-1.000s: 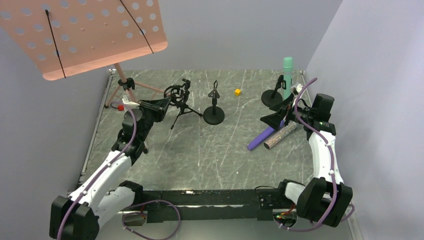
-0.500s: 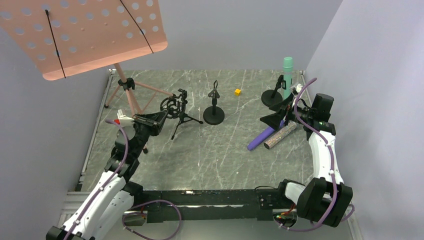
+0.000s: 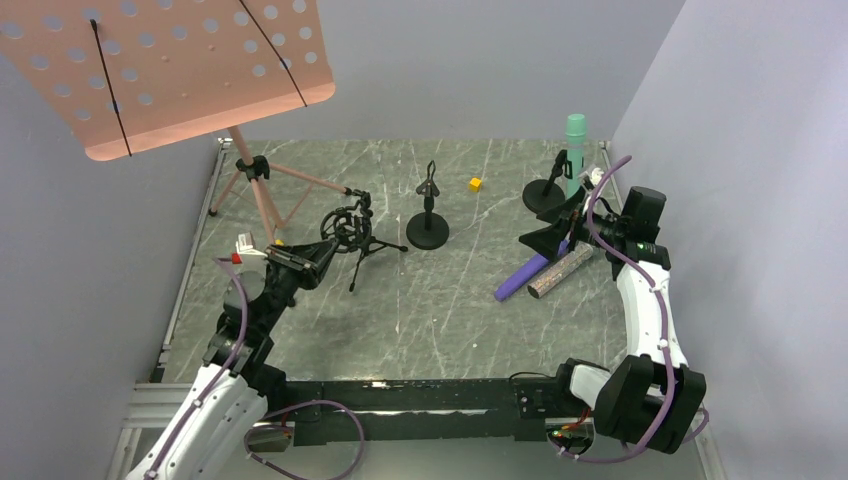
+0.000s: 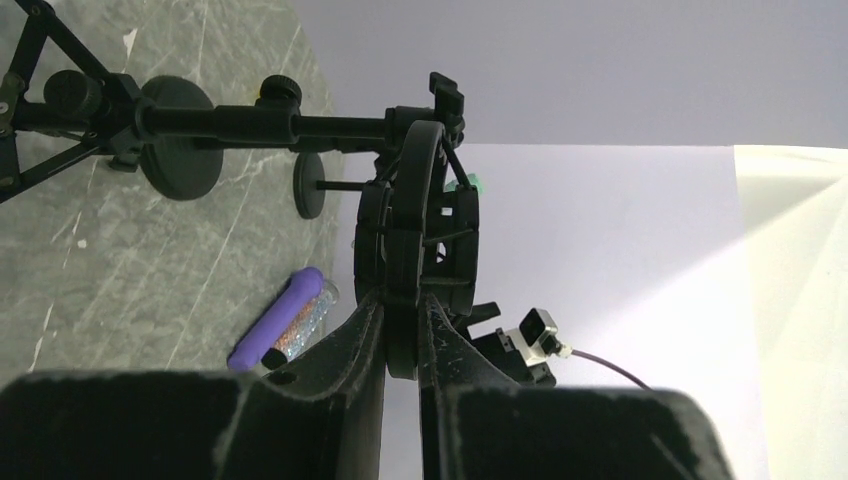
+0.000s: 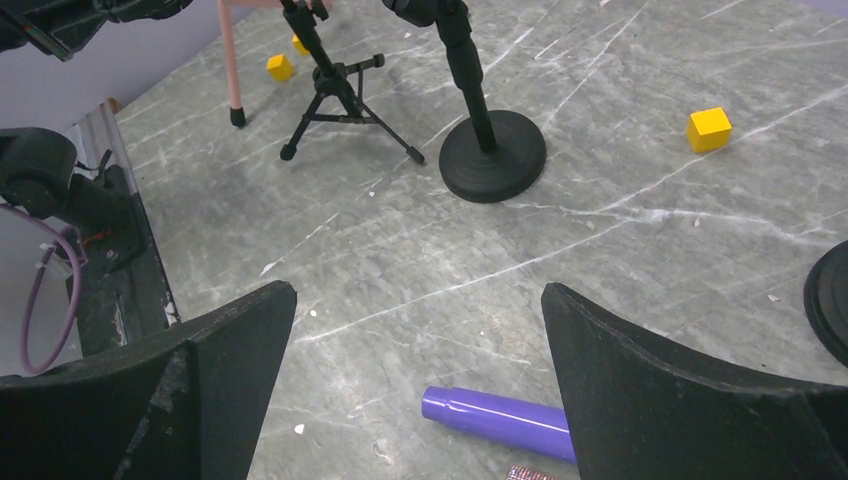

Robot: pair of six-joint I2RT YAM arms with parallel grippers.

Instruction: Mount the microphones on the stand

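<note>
fingers (image 4: 352, 345) of the left gripper (image 4: 400, 305) are pinched tight on the ring of the shock mount (image 4: 415, 215) that tops the small tripod stand (image 3: 362, 240), at the left of the marbled table (image 3: 420, 310), below the pink music stand (image 3: 170, 70). across the table, the right gripper (image 5: 417, 292) hangs with its jaws spread wide and holds nothing, above the far end of the purple microphone (image 5: 497, 420). that microphone lies flat on the table at right, side by side with the glittery grey-brown microphone (image 3: 562, 270). the teal-green microphone (image 3: 575, 140) stands upright at the far right corner, just beside the right round-base stand (image 3: 545, 192); whether it is clipped in cannot be told. the middle round-base stand (image 3: 428, 225) stands bare between the arms, a yellow cube (image 3: 475, 184) near it.
</note>
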